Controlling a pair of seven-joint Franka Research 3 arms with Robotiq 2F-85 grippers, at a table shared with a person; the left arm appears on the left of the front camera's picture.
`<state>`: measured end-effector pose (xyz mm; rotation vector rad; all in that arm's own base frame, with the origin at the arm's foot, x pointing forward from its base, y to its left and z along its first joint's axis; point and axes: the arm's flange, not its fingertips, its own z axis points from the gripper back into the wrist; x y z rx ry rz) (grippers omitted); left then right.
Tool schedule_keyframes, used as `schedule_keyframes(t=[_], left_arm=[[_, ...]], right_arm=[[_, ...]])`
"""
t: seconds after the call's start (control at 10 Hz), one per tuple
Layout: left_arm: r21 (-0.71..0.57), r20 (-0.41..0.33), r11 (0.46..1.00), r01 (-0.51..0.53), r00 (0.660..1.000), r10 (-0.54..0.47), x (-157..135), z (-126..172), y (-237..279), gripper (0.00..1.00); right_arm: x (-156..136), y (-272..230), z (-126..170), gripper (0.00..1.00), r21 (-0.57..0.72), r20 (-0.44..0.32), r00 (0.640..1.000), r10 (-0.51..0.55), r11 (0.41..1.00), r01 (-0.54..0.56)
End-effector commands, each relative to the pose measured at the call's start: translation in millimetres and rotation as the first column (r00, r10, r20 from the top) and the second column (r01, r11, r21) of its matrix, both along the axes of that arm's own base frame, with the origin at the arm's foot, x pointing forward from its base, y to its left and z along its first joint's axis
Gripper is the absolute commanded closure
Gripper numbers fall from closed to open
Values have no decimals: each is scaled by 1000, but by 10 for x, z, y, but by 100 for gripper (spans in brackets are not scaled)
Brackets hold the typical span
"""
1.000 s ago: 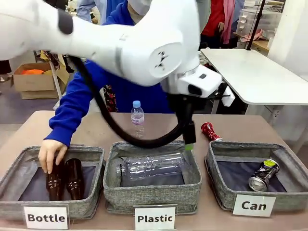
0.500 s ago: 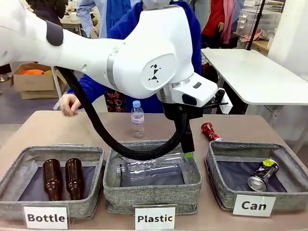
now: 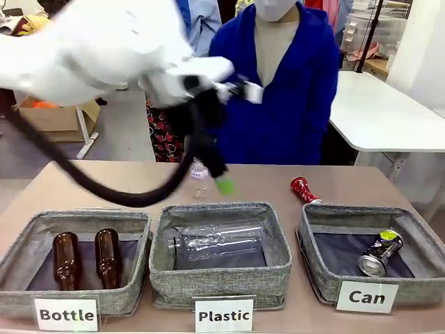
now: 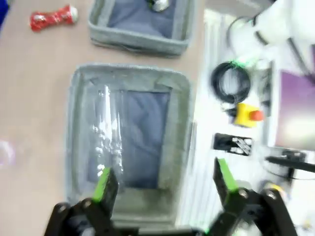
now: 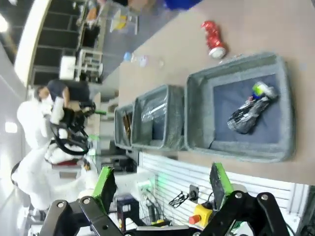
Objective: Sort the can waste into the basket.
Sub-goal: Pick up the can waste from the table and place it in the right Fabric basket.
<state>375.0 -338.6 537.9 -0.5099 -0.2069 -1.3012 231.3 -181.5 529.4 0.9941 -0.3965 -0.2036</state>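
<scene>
The dark can (image 3: 380, 253) lies on its side in the grey basket (image 3: 368, 212) with the "Can" card at the right. The crushed red can (image 3: 302, 189) lies on the table just behind that basket. My left gripper (image 3: 219, 177) hangs blurred above the table behind the middle bin. In its wrist view the left gripper (image 4: 165, 182) is open over the Plastic bin (image 4: 177, 123), holding nothing, with the red can (image 4: 53, 17) at the upper left. My right gripper (image 5: 162, 181) is open and high, looking down on the basket (image 5: 236, 142), the dark can (image 5: 248, 110) and the red can (image 5: 213, 39).
The Plastic bin (image 3: 278, 229) holds a clear bottle (image 3: 215, 240). Two brown bottles (image 3: 87, 259) lie in the Bottle bin (image 3: 21, 240). A small water bottle (image 3: 199, 171) stands behind the left gripper. A person in blue (image 3: 278, 83) stands at the far edge.
My left arm has swung up and to the left, away from the Plastic bin. The person's hand left the Bottle bin and the person now stands upright.
</scene>
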Motion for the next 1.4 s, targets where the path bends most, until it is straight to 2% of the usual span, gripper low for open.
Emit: schedule_keyframes(t=[0.0,0.1,0.2,0.3,0.4,0.5,0.6,0.7,0.8,0.9,1.0,1.1,1.3], left_arm=[[-153,-235,957,-247,950,208,-306,-76,1011,0],[-211,-331,914,-347,905,267,-399,-151,1433,0],[-210,-482,871,-444,822,303,-451,-259,1830,0],[-218,-612,833,-509,736,290,-452,-376,2220,0],[-228,-753,753,-617,602,265,-418,-557,2673,0],[-241,-837,667,-705,499,224,-475,-737,3042,0],[-245,-896,541,-805,401,191,-497,-917,3429,0],[-321,-907,416,-851,402,124,-599,-1094,3813,0],[-280,-929,252,-926,328,170,-835,-1250,4023,0],[-293,-933,188,-937,324,158,-1065,-1311,3741,0],[-279,-932,206,-938,316,178,-1039,-1263,3309,0],[-248,-932,328,-912,317,178,-592,-1214,4384,0],[-248,-932,328,-912,317,178,-592,-1214,4384,0]], right_arm=[[149,599,-12,0,59,-66,986,150,988,-146],[203,835,-85,0,116,-123,970,209,974,-195],[259,1020,-185,0,180,-192,948,253,959,-220],[309,1149,-294,0,244,-237,931,278,945,-220],[355,1212,-425,0,321,-284,902,324,919,-229],[403,1218,-516,0,400,-346,871,349,895,-199],[529,1188,-598,0,441,-342,883,320,885,-150],[641,1118,-672,0,447,-334,895,296,886,-126],[673,1044,-732,0,429,-311,914,260,897,-109],[704,930,-756,0,409,-270,940,210,908,-85],[770,839,-732,0,394,-221,966,138,918,-41],[661,990,-815,0,428,-328,905,272,897,-114],[661,990,-815,0,428,-328,905,272,897,-114]])
